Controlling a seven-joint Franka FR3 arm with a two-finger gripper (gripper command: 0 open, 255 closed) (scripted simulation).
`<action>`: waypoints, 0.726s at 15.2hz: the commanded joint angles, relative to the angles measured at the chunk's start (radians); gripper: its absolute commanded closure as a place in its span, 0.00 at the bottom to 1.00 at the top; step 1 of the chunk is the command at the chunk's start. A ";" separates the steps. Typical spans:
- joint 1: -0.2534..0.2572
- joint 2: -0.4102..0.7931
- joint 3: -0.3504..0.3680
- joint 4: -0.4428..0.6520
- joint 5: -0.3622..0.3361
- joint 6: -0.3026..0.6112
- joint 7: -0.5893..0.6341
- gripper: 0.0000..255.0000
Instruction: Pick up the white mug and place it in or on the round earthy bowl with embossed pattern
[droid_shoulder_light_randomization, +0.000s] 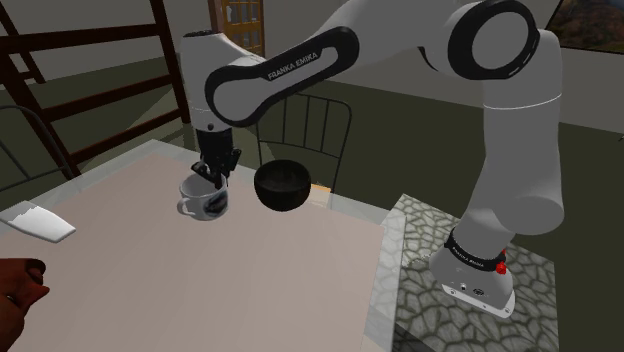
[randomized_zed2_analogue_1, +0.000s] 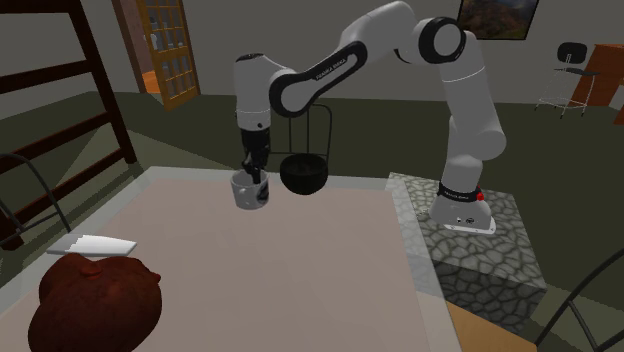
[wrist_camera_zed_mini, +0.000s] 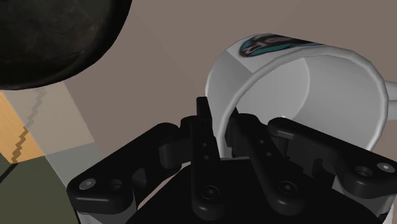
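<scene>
Nearest, at the shoulder view's left, one lumpy red-brown thing (droid_shoulder_light_randomization: 20, 285) sits at the table's (droid_shoulder_light_randomization: 250, 290) near corner. Just beyond it lies one flat white piece (droid_shoulder_light_randomization: 38, 222); what it is I cannot tell. Further in, toward the far edge, is the single mug (droid_shoulder_light_randomization: 203, 197). It is white and smooth, with a dark teal-and-black emblem on its outer wall and a pale, empty inside, and it is tipped a little. Whether its base touches the tabletop cannot be told. The gripper (wrist_camera_zed_mini: 224, 130) comes down on it from above with its fingers (wrist_camera_zed_mini: 203, 127) nearly together, pinching the mug's rim wall, one finger outside and one inside the cup. Just beside the mug, to the right in the shoulder view and apart from it, stands the one bowl (droid_shoulder_light_randomization: 281, 186), round and almost black, with its pattern too dim to read. Behind the bowl is one dark wire-backed chair (droid_shoulder_light_randomization: 310, 125). At the right, the arm's base sits on one stone-patterned stand (droid_shoulder_light_randomization: 440, 310).
</scene>
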 joint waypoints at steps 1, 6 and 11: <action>-0.001 -0.010 0.002 0.015 0.004 -0.025 -0.002 1.00; -0.002 -0.029 0.006 0.055 0.012 -0.083 -0.006 1.00; -0.001 -0.044 0.009 0.103 0.018 -0.144 -0.009 1.00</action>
